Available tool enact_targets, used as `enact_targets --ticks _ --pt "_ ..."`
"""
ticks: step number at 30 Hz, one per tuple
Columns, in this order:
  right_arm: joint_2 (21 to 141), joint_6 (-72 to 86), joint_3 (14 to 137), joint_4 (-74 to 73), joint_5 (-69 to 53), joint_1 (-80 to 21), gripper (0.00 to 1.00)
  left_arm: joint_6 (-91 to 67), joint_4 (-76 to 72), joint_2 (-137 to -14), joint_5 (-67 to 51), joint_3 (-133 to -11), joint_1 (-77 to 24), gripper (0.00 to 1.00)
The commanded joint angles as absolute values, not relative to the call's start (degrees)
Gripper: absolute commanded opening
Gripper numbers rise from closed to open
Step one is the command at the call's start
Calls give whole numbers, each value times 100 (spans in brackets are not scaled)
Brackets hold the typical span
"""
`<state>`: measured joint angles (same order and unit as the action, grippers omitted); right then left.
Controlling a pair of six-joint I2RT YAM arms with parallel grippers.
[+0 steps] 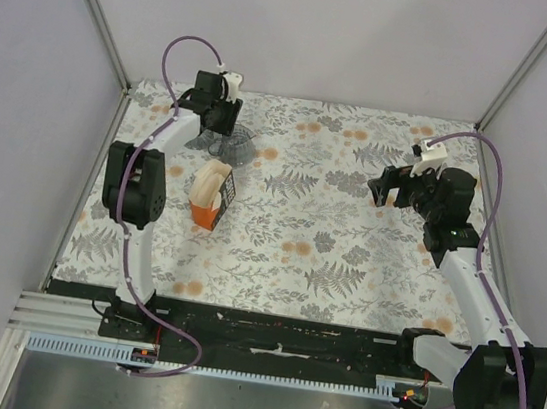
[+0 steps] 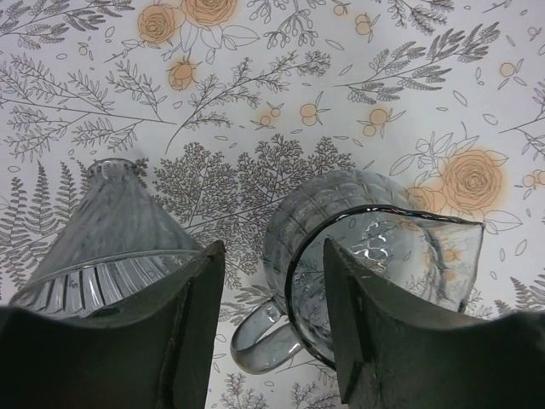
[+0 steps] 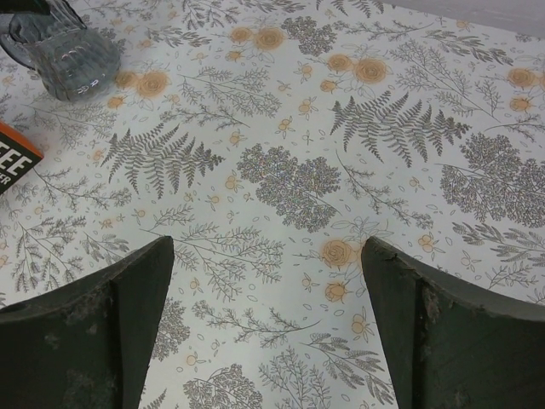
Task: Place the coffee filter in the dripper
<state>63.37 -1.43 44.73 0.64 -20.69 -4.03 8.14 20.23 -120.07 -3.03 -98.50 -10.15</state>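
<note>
Left gripper (image 2: pixel 271 328): jaws part-spread astride the near wall of the jug (image 2: pixel 375 247); contact unclear. Arm stretched to 11 o'clock of the cloth (image 1: pixel 348 255).
Dripper (image 2: pixel 111 234): at the jug's 9 o'clock, wide end hidden by a finger.
Filter (image 1: pixel 210 182): upright in the box (image 1: pixel 206 218), at the left gripper's 6 o'clock.
Right gripper (image 3: pixel 268 332): jaws wide apart, empty. Arm bent, at 2 o'clock, pointing to 9.

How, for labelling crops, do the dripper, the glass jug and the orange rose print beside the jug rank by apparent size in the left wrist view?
1. glass jug: largest, handle included.
2. dripper: close behind; the left tool hides its base, so unsure.
3. orange rose print: clearly smallest.
</note>
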Motion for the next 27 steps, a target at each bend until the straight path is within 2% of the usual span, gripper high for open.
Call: enact_targets --ticks 1,3,5,11,17,27 --pt "6328 -246 4746 53 -2022 -439 98 1125 2065 -12181 -211 -10143 -1028 54" --pt "6319 -255 4755 35 -2004 -439 98 1125 2083 -12252 -246 -10160 -1055 50" --pt "6293 -255 4755 18 -1987 -448 98 1099 2083 -12304 -307 -10186 -1063 42" --pt "6240 -264 4746 9 -1951 -457 98 871 2338 -12296 -790 -10423 -1107 2" --pt "6188 -264 4764 17 -1942 -483 98 659 2513 -11963 -1063 -10441 -1467 2" --pt "6012 -264 4843 -211 -1793 -510 98 607 2847 -11347 -1090 -9994 -2837 2"
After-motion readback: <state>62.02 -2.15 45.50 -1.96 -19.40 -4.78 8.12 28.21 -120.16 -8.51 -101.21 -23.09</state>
